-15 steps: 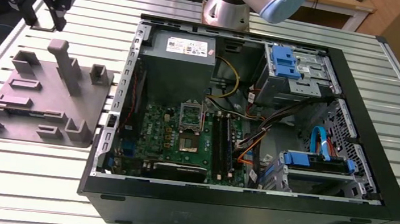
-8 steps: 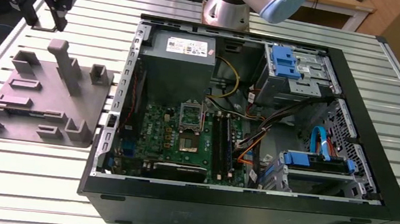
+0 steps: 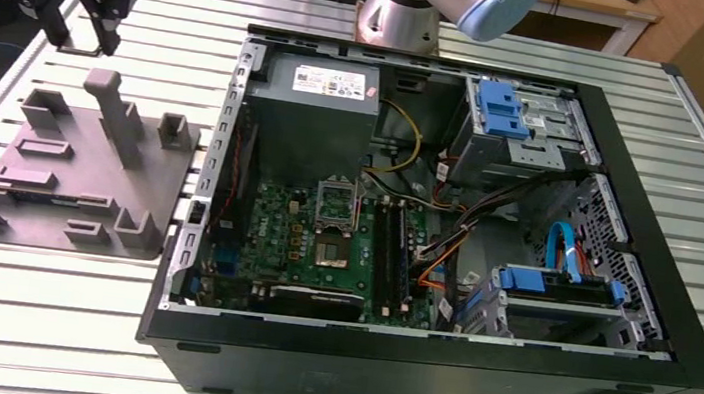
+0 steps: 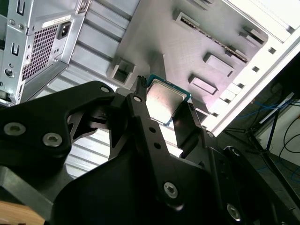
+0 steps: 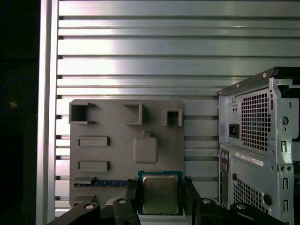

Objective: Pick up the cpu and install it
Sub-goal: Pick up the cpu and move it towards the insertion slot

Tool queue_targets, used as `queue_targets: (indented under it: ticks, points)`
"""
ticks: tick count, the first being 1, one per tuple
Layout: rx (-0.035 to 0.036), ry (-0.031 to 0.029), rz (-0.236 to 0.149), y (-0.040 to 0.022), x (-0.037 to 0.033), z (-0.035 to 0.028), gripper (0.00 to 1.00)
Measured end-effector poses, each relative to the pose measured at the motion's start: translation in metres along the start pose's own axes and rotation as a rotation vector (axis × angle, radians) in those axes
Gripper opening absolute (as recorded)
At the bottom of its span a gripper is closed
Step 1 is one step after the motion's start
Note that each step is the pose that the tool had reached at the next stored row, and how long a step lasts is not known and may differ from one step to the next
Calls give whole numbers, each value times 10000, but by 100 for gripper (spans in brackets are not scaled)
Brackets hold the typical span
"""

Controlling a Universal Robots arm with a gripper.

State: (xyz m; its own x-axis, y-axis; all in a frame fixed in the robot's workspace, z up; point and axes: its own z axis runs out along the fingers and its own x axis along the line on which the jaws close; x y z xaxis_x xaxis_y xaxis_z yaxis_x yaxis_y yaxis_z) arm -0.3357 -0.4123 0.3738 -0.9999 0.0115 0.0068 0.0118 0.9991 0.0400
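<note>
Exterior view: the end effector (image 3: 82,41) hangs over the far corner of the slatted tabletop (image 3: 42,320), at the exterior view's left, above and beyond the grey moulded tray (image 3: 72,183). The open computer case (image 3: 439,369) lies just beside the tray, toward the exterior view's right, with the green motherboard (image 3: 306,242) and its silver socket frame (image 3: 332,225) exposed inside, below the grey power supply (image 3: 316,102).

In both wrist views the cpu (image 4: 166,103) (image 5: 160,192) sits between the two black fingers (image 4: 140,110) (image 5: 132,194), one pressed against each side edge, so the end effector (image 4: 163,96) (image 5: 160,187) is clamped on it. The chip's silvery metal top faces the cameras, and it is held up off the tray (image 5: 108,154), near the tray's edge and well apart from the socket in the case.
</note>
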Motion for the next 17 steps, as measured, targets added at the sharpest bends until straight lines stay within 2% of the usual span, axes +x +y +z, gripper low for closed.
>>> queue_targets:
  ticks: [3,5,15,17]
  points:
    - [0,0,0,0,-6,0,47]
    - [0,0,0,1,-54,-1,47]
    - [0,0,0,1,-57,0,47]
    - [1,0,-2,1,-77,-1,47]
